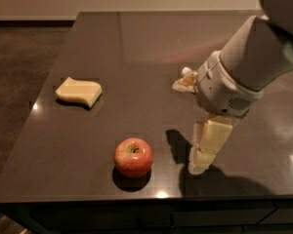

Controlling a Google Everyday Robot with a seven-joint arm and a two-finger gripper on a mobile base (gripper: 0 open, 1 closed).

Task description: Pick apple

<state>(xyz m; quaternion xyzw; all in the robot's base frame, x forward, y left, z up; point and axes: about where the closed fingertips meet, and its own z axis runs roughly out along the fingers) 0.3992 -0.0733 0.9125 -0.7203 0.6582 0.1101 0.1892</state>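
A red apple (133, 157) with a yellow-green patch around its stem dimple stands on the dark table (136, 48), near the front edge. My gripper (201, 164) hangs from the white arm to the right of the apple, about a hand's width away, with its cream fingers pointing down well above the table. It holds nothing that I can see.
A pale yellow wavy sponge (79, 91) lies at the left of the table. A plastic bottle's cap end (185, 73) shows behind my arm; the arm hides the rest. The table's front edge runs just below the apple.
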